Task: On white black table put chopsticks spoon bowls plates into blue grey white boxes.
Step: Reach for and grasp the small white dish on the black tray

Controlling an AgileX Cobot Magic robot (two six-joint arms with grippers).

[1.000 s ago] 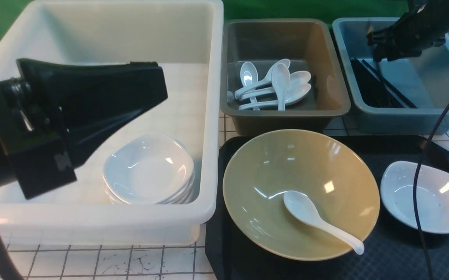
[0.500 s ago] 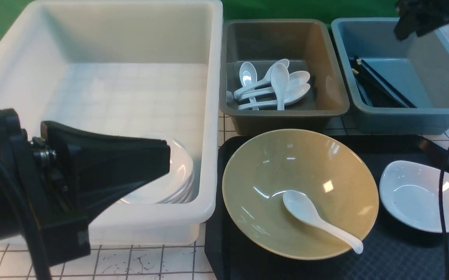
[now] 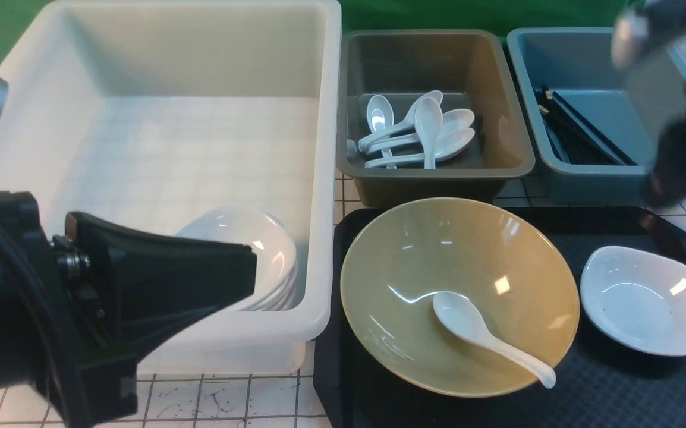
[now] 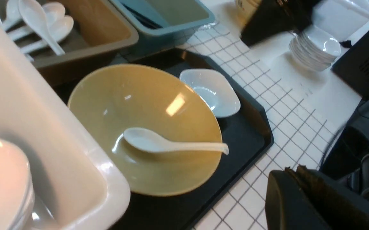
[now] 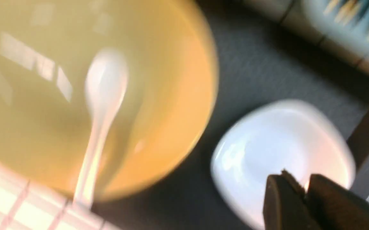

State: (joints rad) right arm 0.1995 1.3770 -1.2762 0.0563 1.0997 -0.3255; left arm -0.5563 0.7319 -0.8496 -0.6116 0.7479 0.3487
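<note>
Since the spoon's the obvious bit: the glossy white ceramic soup spoon (image 3: 485,336) is lying inside the big mustard-yellow glossy bowl (image 3: 438,249), scoop down in the middle and handle resting up on the near rim. That bowl sits on the black textured tray (image 3: 616,392), and a small square-ish white dish (image 3: 645,300) is just beside it on the right, on the same tray.

Behind the tray there's the olive-grey plastic tub (image 3: 509,119) with a bunch of white spoons (image 3: 420,131) in it. To its right is the grey-blue plastic tub (image 3: 533,89) holding the black chopsticks (image 3: 581,134). On the left, the huge translucent white tub (image 3: 325,178) has a stack of white dishes (image 3: 266,249) in its near corner. It's all on the white gridded bench (image 3: 230,398).

The left claw (image 3: 251,270) hangs in front of that stack, closed up and empty. The right claw (image 5: 306,185) is above the lone dish, fingers drawn together with nothing in them. It's just a dark blur by the blue tub from the front.
</note>
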